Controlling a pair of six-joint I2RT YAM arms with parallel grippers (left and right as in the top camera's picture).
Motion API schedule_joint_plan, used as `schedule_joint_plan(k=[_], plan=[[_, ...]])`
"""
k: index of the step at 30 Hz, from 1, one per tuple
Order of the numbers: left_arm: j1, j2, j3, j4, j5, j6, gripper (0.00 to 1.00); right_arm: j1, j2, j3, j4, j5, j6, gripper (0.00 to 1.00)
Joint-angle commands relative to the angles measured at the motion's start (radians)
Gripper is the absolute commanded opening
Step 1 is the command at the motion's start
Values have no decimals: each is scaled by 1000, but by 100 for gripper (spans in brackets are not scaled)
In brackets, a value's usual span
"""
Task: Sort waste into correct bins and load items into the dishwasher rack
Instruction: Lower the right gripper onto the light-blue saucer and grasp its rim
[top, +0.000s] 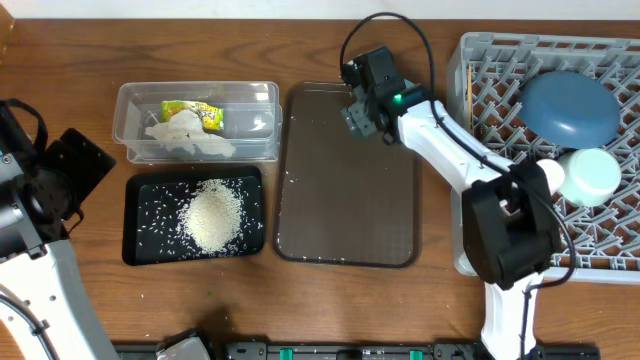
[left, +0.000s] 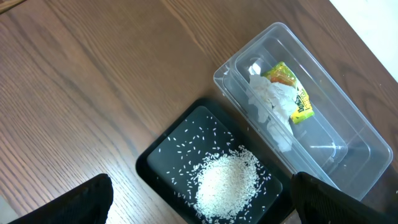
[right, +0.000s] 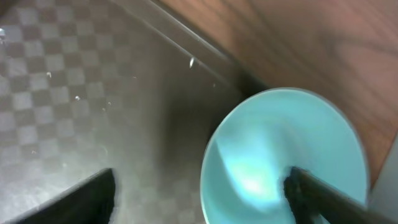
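The right hand (right: 199, 180) is spread, pinching nothing, straddling the rim of the small light blue round bowl (right: 283, 143) just below it, likely set to take it. Beyond lie the brown checkered plastic tray (right: 74, 93), the wooden desk (right: 298, 37), then the grey lattice plastic rack (top: 497, 75).

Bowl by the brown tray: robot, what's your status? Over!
Both open. The right gripper straddles the rim of the bowl at the edge of the tray, not clamped. The left gripper hangs to the left of the rice. Nothing in the way.
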Motion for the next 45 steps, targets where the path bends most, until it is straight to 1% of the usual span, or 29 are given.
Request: schedule_joint_plan(k=[1, 5, 7, 8, 10, 11, 18, 23, 29, 33, 37, 39, 43, 45], plan=[[5, 2, 6, -1, -9, 3, 93, 2, 38, 13, -3, 16, 61, 61], [5, 2, 6, -1, -9, 3, 93, 2, 47, 12, -3, 15, 105, 61], [5, 2, 6, -1, -9, 3, 93, 5, 47, 12, -3, 15, 105, 58], [5, 2, 6, -1, -9, 3, 93, 5, 47, 12, -7, 15, 105, 54], [5, 2, 6, -1, -9, 3, 93, 8, 48, 11, -19, 16, 115, 43], [5, 2, 6, -1, -9, 3, 93, 7, 48, 11, -26, 16, 124, 38], [5, 2, 6, -1, -9, 3, 93, 7, 48, 3, -34, 16, 138, 38], [5, 2, 6, -1, -9, 3, 93, 6, 48, 1, -38, 16, 138, 32], [5, 2, 6, -1, -9, 3, 93, 6, 69, 0, -48, 16, 137, 33], [5, 2, 6, -1, -9, 3, 93, 6, 86, 0, -52, 16, 137, 28], [5, 2, 6, -1, -9, 3, 93, 6, 85, 1, -43, 16, 137, 27], [5, 2, 6, -1, -9, 3, 93, 6, 85, 2, -42, 17, 137, 26], [5, 2, 6, -1, -9, 3, 93, 6, 81, 3, -45, 16, 138, 15], [5, 2, 6, -1, -9, 3, 93, 6, 71, 3, -51, 16, 142, 13]])
